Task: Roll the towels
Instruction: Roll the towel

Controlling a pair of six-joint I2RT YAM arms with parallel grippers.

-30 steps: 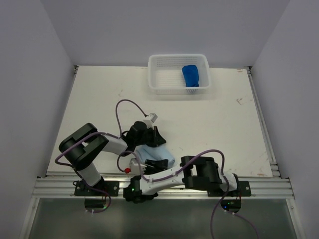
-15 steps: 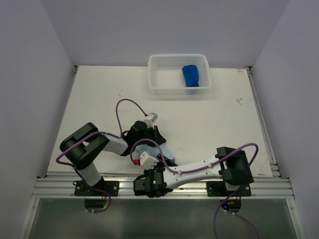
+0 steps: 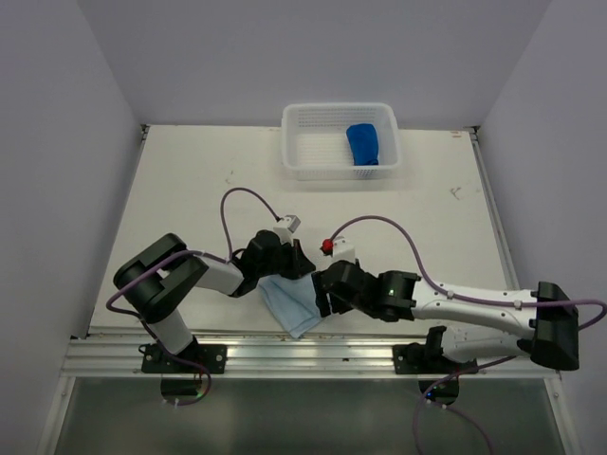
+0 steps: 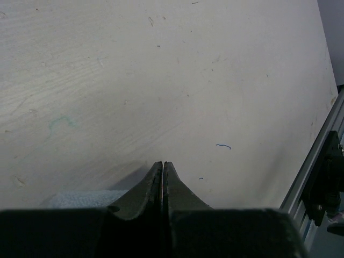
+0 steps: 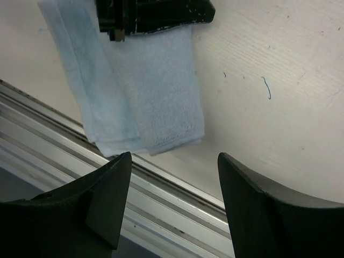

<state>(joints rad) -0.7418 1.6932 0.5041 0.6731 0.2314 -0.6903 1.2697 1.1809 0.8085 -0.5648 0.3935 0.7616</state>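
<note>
Dark towel (image 3: 363, 144), pale towel (image 5: 156, 91): two; left fingers (image 4: 141, 194) clenched, perhaps empty; right fingers (image 5: 106, 200) released.

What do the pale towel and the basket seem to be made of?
The pale towel looks like soft matte terry cloth: fuzzy looped nap, limp folds. The basket is probably white plastic: thin rigid walls with a regular grid of holes.

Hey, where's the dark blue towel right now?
In the top view, the dark blue towel lies inside the white basket, toward its right end, at the far edge of the table.
</note>
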